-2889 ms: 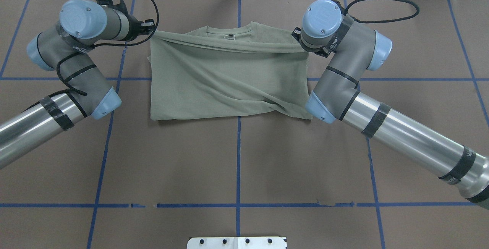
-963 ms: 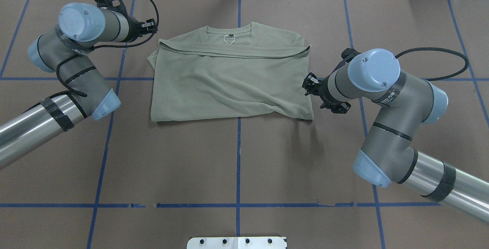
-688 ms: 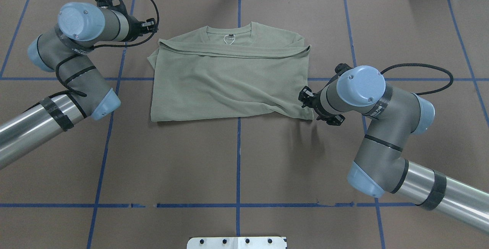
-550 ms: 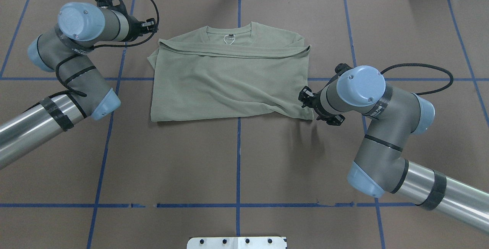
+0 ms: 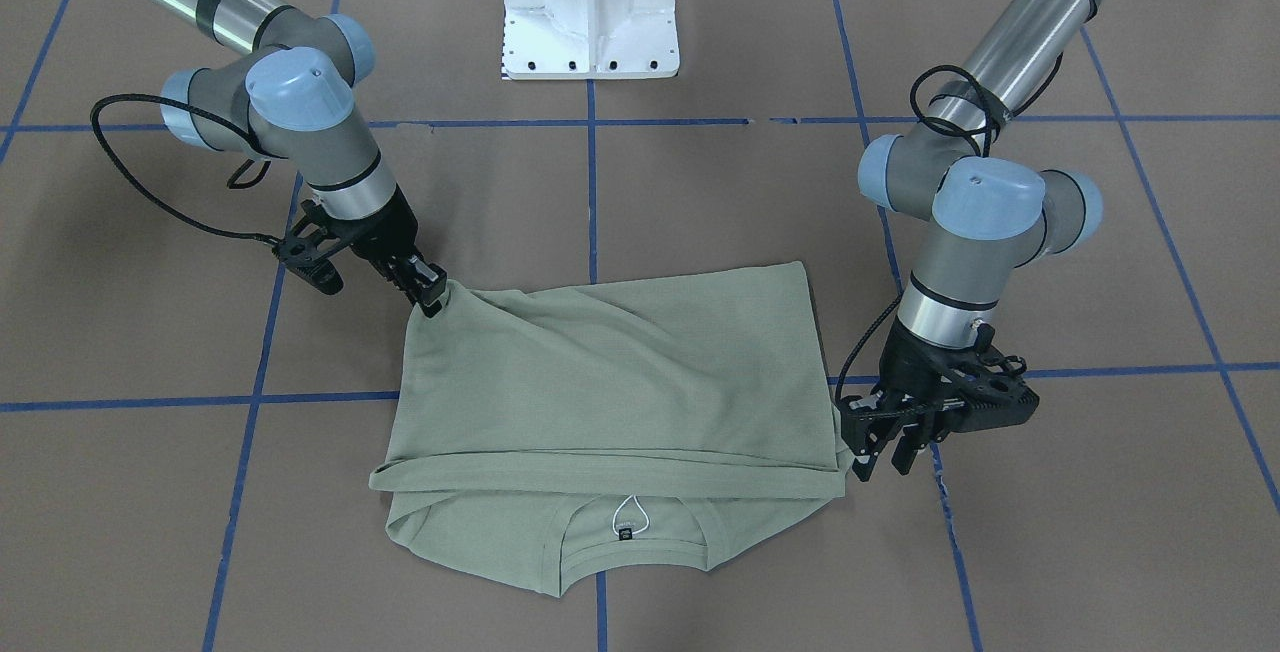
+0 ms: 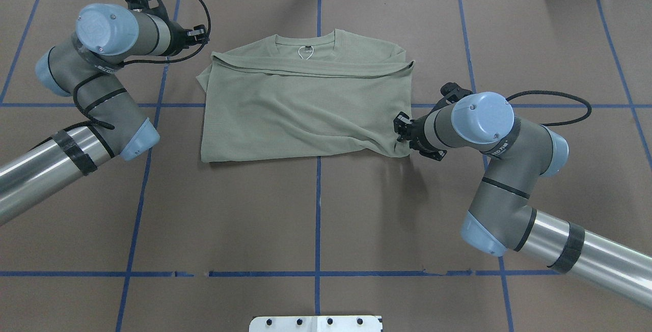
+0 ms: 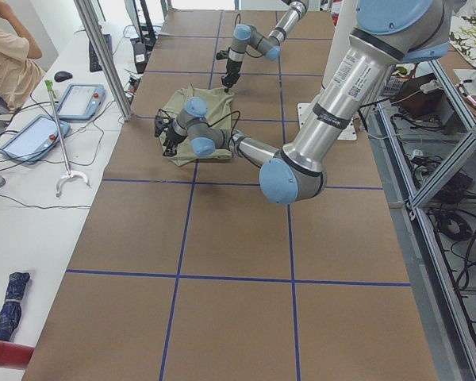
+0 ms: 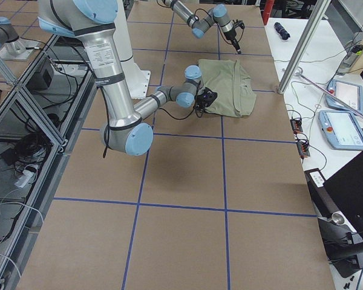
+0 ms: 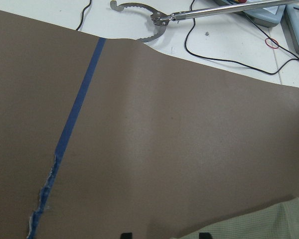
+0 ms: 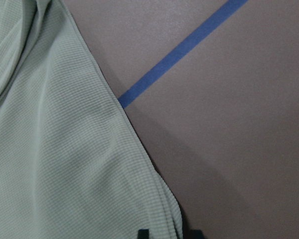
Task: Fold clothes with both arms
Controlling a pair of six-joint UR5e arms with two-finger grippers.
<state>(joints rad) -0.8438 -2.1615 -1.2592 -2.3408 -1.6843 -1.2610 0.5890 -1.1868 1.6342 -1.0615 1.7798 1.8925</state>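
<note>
The sage-green shirt (image 6: 305, 108) lies folded crosswise on the brown table, collar and white neck loop (image 5: 628, 514) showing at the far side. My right gripper (image 6: 400, 129) is at the shirt's near right corner and is closing on it; the front view shows the fabric (image 5: 620, 372) drawn up to the gripper (image 5: 432, 297), and the right wrist view shows the corner (image 10: 55, 149) between its tips. My left gripper (image 5: 882, 456) is open and empty, just off the far left corner; it also shows in the overhead view (image 6: 202, 36). The shirt edge (image 9: 269, 224) shows in the left wrist view.
The white pedestal base (image 5: 590, 2) stands at the robot's side of the table. Blue tape lines (image 6: 318, 220) cross the brown cover. A metal reacher tool (image 9: 149, 20) and cables lie beyond the far table edge. An operator (image 7: 4, 55) sits at the side bench.
Both grippers let go of the folded-over edge, which settled flat. My right arm swung back toward me to the shirt's near right corner and is about to take hold. My left arm has barely moved.
</note>
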